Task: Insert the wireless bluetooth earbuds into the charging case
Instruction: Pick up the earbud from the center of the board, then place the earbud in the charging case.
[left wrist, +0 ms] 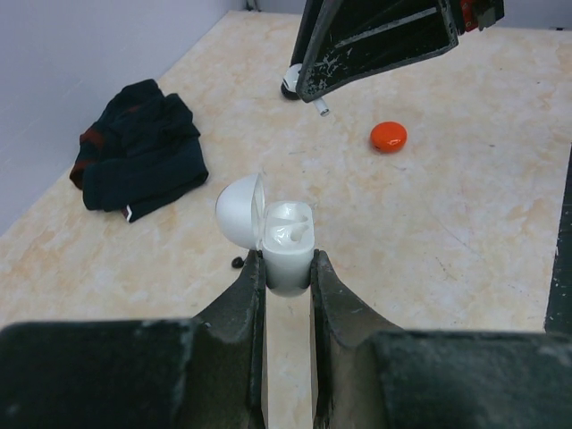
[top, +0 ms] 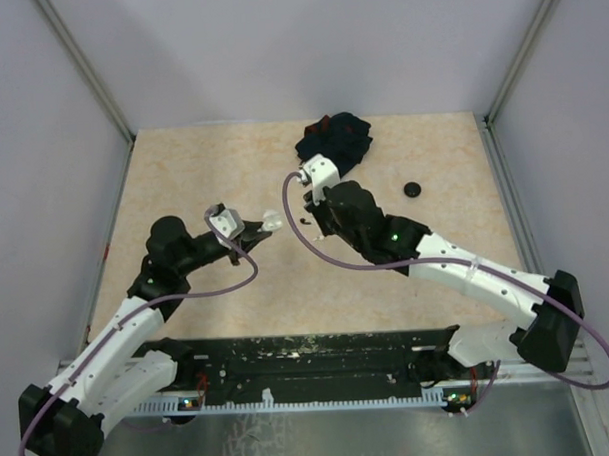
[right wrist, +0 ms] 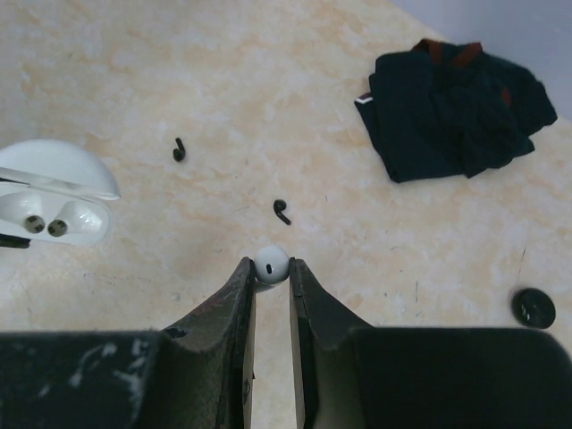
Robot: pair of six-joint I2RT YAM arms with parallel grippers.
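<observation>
The left end effector [left wrist: 288,275] clamps a glossy, rounded white charging case [left wrist: 287,234], its domed lid open. The right end effector [right wrist: 272,279] pinches a smooth white earbud [right wrist: 272,263]. Two hooked black earbuds [right wrist: 281,211] lie on the mottled beige tabletop [right wrist: 179,54].

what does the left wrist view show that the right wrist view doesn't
Only left wrist: a round orange-red disc and the left gripper shut on the open white plastic charging case. Only right wrist: a second tiny black plastic earbud, a clear look at the small white earbud pinched in the right gripper. Both: the case, a round black disc, the dark navy cloth, one black earbud.
</observation>
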